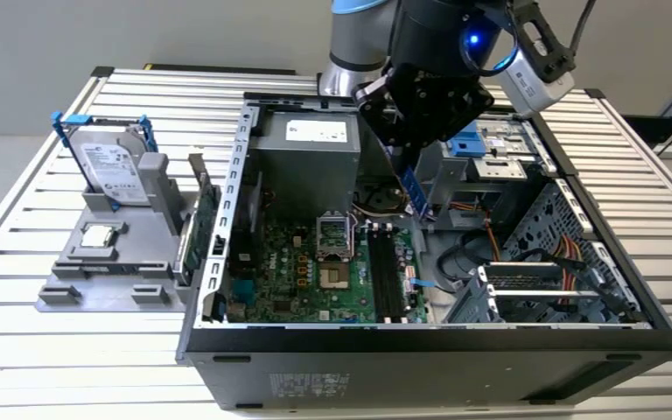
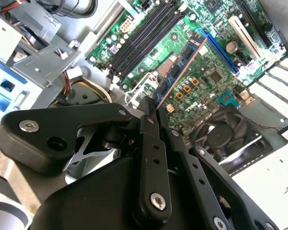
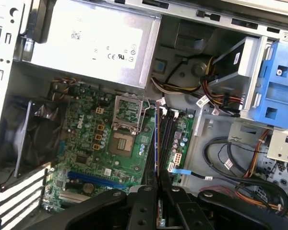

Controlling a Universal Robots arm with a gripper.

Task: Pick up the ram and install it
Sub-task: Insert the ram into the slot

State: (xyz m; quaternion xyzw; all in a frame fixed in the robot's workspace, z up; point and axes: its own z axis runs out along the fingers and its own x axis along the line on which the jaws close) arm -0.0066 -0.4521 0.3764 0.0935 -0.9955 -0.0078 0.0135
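The ram (image 1: 416, 194) is a narrow blue-green stick that hangs on edge inside the open computer case, above the motherboard (image 1: 301, 271). My gripper (image 1: 406, 166) is shut on its upper end. In the second wrist view the ram (image 2: 181, 60) runs out from the gripper (image 2: 153, 112) over the board, beside the black memory slots (image 2: 144, 33). The first wrist view has the ram (image 3: 156, 139) edge-on as a thin line from the gripper (image 3: 158, 184), close alongside the memory slots (image 3: 168, 134). In the exterior view the memory slots (image 1: 385, 271) lie below the stick, with a gap between them.
A grey power supply (image 1: 307, 157) and the processor socket (image 1: 332, 236) sit beside the slots. Cables and a blue drive cage (image 1: 482, 144) crowd the case on the exterior view's right. Outside, a grey fixture (image 1: 80, 293) carries a hard drive (image 1: 115, 171) and a processor chip (image 1: 101, 234).
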